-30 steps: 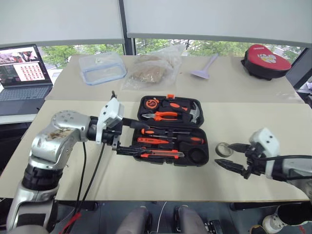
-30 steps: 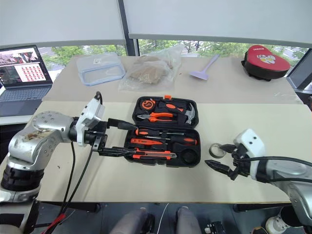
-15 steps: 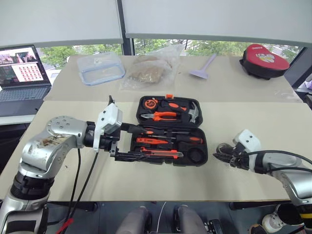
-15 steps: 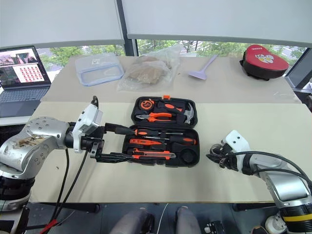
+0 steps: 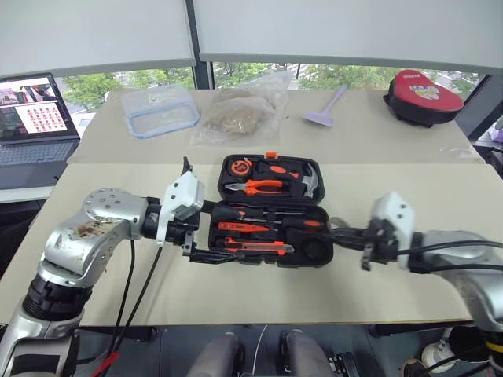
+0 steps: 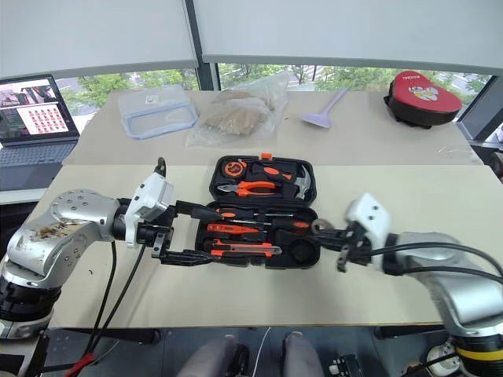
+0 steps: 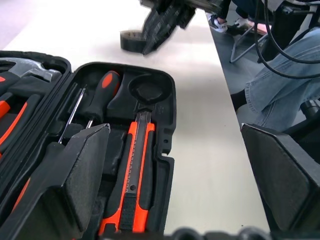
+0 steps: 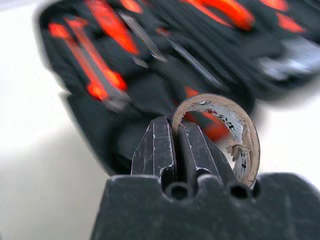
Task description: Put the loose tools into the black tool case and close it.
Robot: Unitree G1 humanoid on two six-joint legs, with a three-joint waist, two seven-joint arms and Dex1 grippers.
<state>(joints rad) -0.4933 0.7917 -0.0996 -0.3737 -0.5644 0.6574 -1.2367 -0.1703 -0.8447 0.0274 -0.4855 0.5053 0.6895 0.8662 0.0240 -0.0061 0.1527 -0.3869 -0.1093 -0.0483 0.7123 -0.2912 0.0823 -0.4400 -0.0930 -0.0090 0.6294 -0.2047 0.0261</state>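
Tool cases: one black tool case (image 5: 271, 212) is seen lying open on the near table (image 5: 236, 290).
Lid half contents: one hammer (image 5: 313, 181), one pair of orange-handled pliers (image 5: 264, 187) and one orange tape measure (image 5: 241, 167) are seated in it.
Base half contents: black-and-orange screwdrivers (image 5: 302, 224), a slim orange screwdriver (image 5: 236, 227) and one utility knife (image 5: 255, 247) are slotted in; one round recess (image 5: 317, 249) is bare.
Tape rolls: one grey tape roll (image 8: 235, 134) is pinched by its wall in the closed right gripper (image 8: 172, 145), held just beside the case's right edge.
Left gripper (image 5: 211, 236): spread wide, nothing gripped, fingers at the case's left edge.
Far table: one clear lidded box (image 5: 159, 109), one plastic bag (image 5: 242, 110), one red-and-black pouch (image 5: 424, 94).
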